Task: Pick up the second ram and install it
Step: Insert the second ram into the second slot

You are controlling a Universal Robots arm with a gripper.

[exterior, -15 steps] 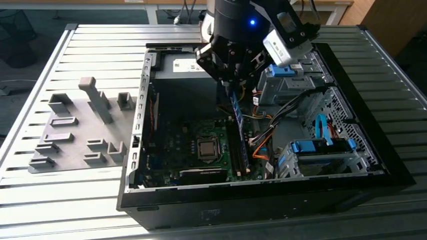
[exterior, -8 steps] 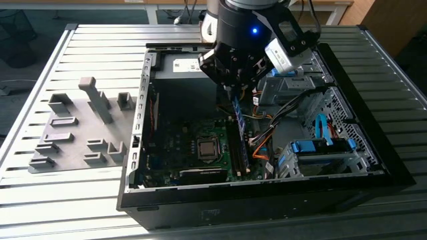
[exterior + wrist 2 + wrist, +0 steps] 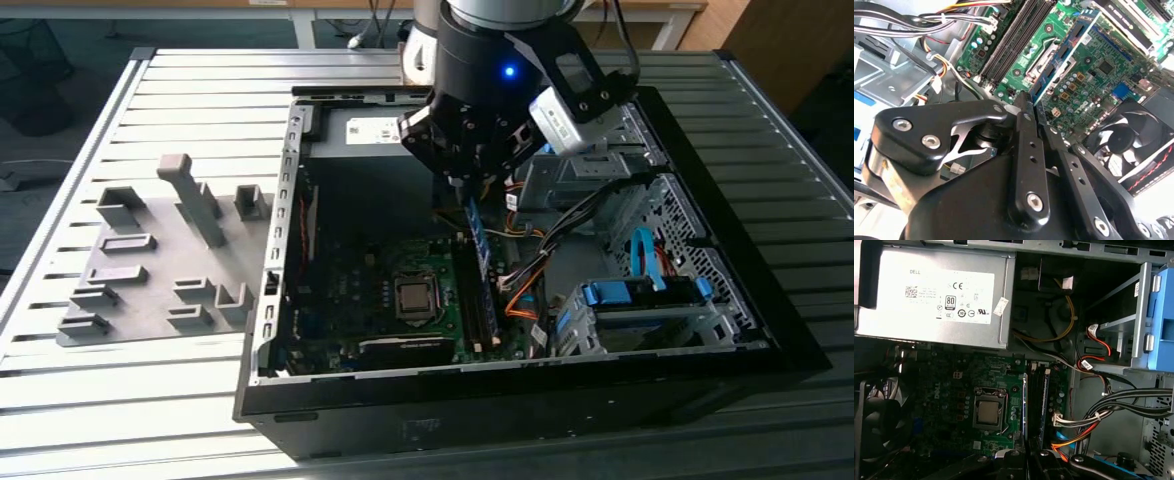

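The tool hangs inside the open computer case, its two black fingers clenched on the upper edge of the second ram, which it holds on edge directly below itself. In the exterior view the stick runs lengthwise away from the tool's tips along the motherboard, just beside the long black memory slots; whether it is already touching a slot I cannot tell. In the second wrist view the ram stretches out from between the fingers over the green board, its blue face with black chips facing the camera. One processor socket sits near the slots, one silver power supply fills the case's far end, and one black fan lies beside the board. One blue drive bracket stands on the exterior view's right. Outside the case, one grey fixture plate with raised blocks rests on the slatted counter.
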